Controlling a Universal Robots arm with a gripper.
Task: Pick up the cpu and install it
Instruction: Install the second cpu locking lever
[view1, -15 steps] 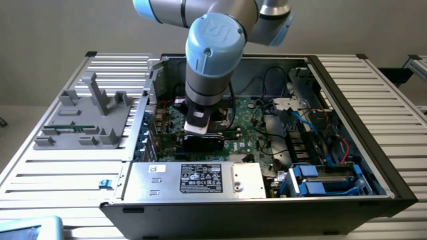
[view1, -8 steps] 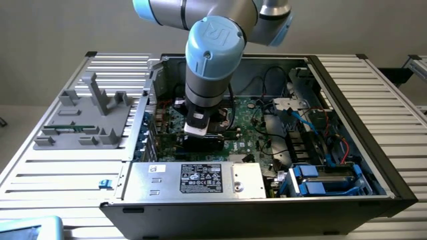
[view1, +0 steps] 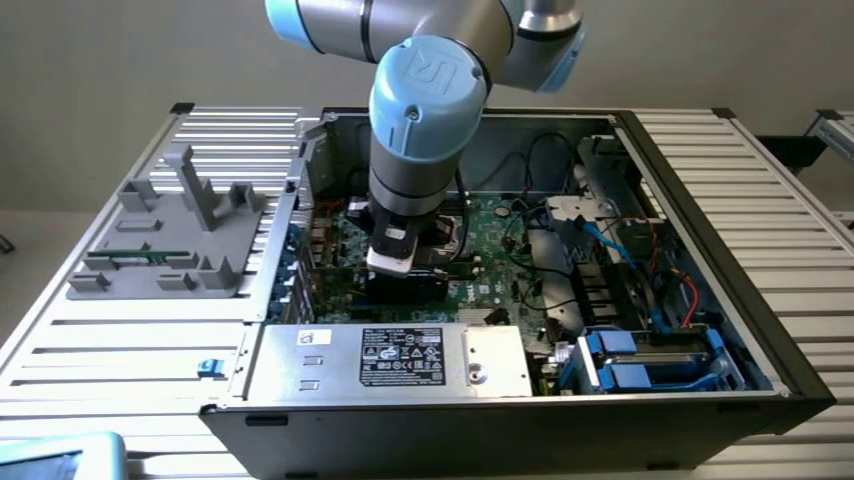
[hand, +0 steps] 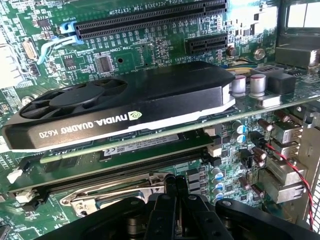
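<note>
cpu: position cannot be told; no chip made out between the fingertips or on the board near them.

gripper (hand: 176, 181): black fingers pressed together, nothing visibly clamped; lowered into the open computer case (view1: 787, 370), poised just above the metal socket bracket (hand: 115, 192) on the green motherboard (view1: 501, 235). seen from the exterior view as a dark block (view1: 400, 288) under a white wrist section, at the end of the grey and pale blue robot arm (view1: 420, 110).

inside the case, outward from the gripper:
- black nvidia quadro k620 graphics card (hand: 125, 102), seated on edge in its slot beside the socket, fan at one end.
- long black expansion slot (hand: 150, 22) beyond the card, unoccupied, blue latch at its end.
- silver cylindrical capacitors (hand: 248, 84) next to the card's end.
- thin red wire (hand: 295, 167) running past the rear port blocks.
- silver power supply (view1: 387, 358) with a white label, along the near wall of the case.
- blue drive caddies (view1: 614, 360) at the near corner, towards the exterior view's right.
- blue cables (view1: 627, 250) and black leads looped over the right-hand bay.

case lying on its side, panel off, open face upward.

surface: ribbed aluminium table (view1: 120, 330) of parallel slats. grey moulded fixture (view1: 174, 235) with upright posts beside the case on the exterior view's left. small blue clip (view1: 207, 368) on the slats near the power supply corner.

room: plain grey wall (view1: 134, 50) behind the table.
</note>
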